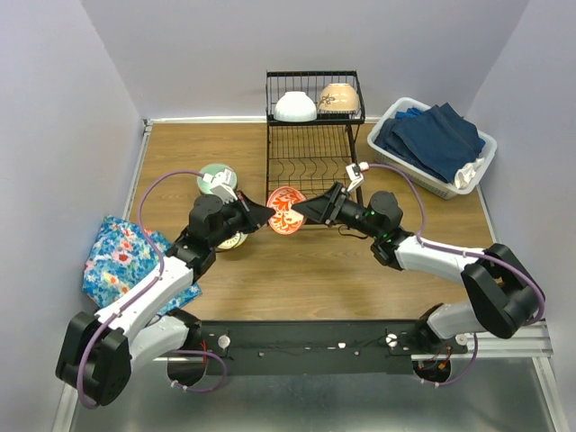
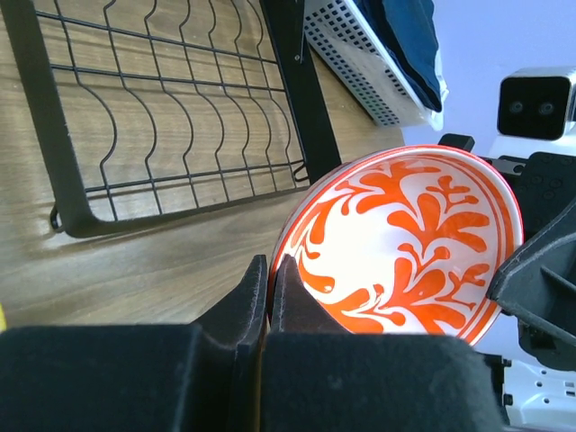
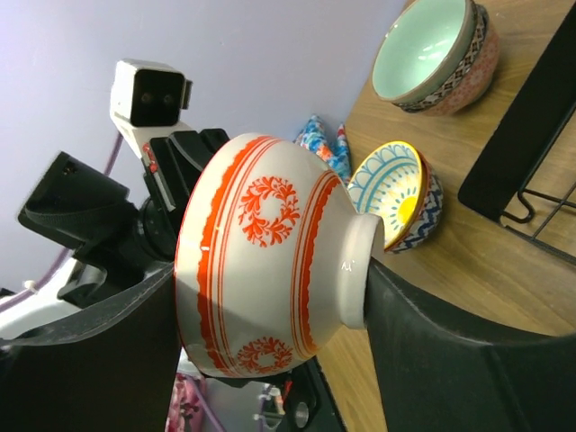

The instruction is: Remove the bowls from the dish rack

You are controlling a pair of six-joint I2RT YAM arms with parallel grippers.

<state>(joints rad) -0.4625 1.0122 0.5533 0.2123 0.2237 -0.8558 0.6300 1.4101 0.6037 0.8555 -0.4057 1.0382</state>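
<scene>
Orange-patterned white bowl, black dish rack, mint-green bowl, navy cloths, blue floral cloth

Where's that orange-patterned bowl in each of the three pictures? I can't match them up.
Top external: orange-patterned bowl at centre, just in front of the black dish rack.
Left wrist: bowl right of centre, its painted inside facing us; rack upper left.
Right wrist: bowl at centre, seen from outside, foot to the right; rack at right edge.
Shared landmark: the dish rack.

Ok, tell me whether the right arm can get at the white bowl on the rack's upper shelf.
Probably not yet: the right gripper is still letting go of the orange-patterned bowl, which the left gripper now pinches. Nothing covers the white bowl itself.
</scene>
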